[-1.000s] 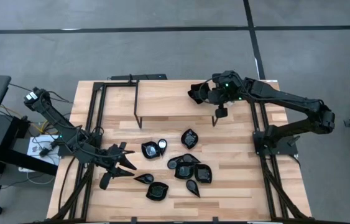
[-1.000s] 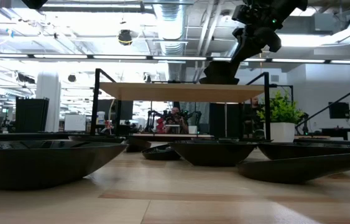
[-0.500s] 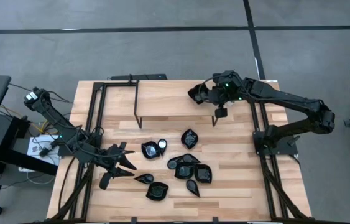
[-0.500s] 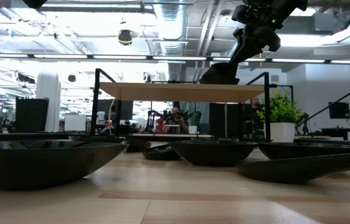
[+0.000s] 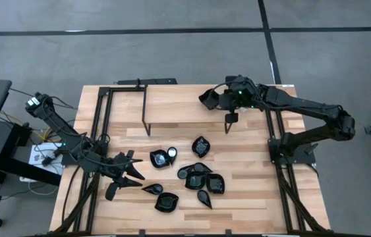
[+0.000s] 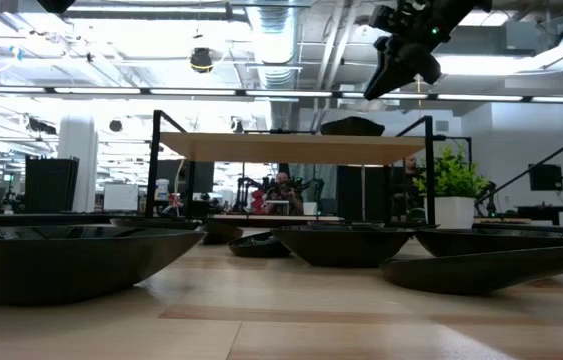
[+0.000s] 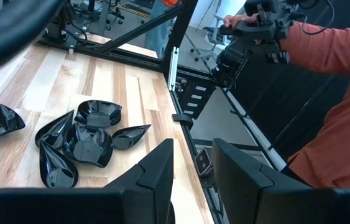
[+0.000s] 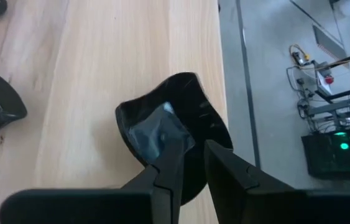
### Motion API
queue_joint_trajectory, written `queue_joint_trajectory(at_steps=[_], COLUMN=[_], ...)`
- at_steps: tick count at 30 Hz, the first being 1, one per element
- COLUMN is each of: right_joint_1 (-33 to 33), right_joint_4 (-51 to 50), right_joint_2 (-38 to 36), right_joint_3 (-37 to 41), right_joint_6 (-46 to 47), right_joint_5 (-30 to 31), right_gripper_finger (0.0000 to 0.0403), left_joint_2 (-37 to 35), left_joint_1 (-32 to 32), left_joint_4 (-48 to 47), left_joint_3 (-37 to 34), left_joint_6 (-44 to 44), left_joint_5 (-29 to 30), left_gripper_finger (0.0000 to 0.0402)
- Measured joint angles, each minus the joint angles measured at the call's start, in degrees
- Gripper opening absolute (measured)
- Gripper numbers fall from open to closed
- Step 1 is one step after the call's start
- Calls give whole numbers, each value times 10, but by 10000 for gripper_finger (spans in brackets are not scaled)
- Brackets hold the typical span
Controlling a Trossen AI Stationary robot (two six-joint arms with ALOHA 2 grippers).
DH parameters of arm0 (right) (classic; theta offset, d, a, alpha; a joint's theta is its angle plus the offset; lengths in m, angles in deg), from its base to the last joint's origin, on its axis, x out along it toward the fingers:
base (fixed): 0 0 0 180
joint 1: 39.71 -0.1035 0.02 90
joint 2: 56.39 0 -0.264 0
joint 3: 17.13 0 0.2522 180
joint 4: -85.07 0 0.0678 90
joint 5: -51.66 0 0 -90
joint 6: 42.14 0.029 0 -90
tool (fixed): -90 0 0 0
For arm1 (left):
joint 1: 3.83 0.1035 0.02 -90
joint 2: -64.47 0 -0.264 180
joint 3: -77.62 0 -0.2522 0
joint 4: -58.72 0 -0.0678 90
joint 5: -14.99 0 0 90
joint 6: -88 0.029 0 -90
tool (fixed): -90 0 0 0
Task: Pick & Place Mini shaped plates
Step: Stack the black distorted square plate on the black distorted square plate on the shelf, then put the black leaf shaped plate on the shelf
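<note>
Above the shelf (image 5: 178, 105), right claw (image 5: 206, 100) hangs apart over 1 plate (image 6: 352, 126).

Shelf (image 5: 178, 105) top bare beside 1 plate (image 5: 209, 99).

Low view crops the nearest black plates (image 6: 71, 262) at both edges, the right gripper (image 8: 190, 163) covers part of the shelf plate (image 8: 162, 124), and plate shapes in the table cluster (image 5: 198, 179) seem indistinct from above.

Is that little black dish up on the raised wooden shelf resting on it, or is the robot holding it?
Resting. The glossy black dish sits on the raised wooden shelf; the right tool hangs above, clear of it.
</note>
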State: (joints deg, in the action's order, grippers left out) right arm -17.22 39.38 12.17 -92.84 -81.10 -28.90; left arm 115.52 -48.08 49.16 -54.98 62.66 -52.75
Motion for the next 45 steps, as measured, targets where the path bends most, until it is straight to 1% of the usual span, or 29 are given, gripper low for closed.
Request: queue_joint_trajectory(at_steps=[6, 13, 18, 24, 31, 34, 36, 40, 45], right_joint_1=[-13, -15, -40, -100, -188, -226, -252, -295, -335], right_joint_4=[3, 12, 14, 31, 39, 42, 44, 56, 78], right_joint_2=[0, 0, 0, 0, 0, 0, 0, 0, 0], right_joint_3=[0, 0, 0, 0, 0, 0, 0, 0, 0], right_joint_6=[5, 64, 100, 156, 282, 293, 316, 387, 505], right_joint_5=[1, -2, -6, -6, -7, -7, -6, -7, -6], right_gripper_finger=[61, 61, 61, 61, 61, 61, 61, 61, 61], left_joint_2=[0, 0, 0, 0, 0, 0, 0, 0, 0], left_joint_1=[0, 0, 0, 0, 0, 0, 0, 0, 0], left_joint_4=[0, 2, 2, 4, 6, 8, 8, 12, 21], left_joint_3=[0, 0, 0, 0, 0, 0, 0, 0, 0], left_joint_6=[0, 0, 0, 0, 0, 0, 0, 0, 0], left_joint_5=[0, 0, 0, 0, 0, 0, 0, 0, 0], left_gripper_finger=[113, 113, 113, 113, 113, 113, 113, 113, 113])
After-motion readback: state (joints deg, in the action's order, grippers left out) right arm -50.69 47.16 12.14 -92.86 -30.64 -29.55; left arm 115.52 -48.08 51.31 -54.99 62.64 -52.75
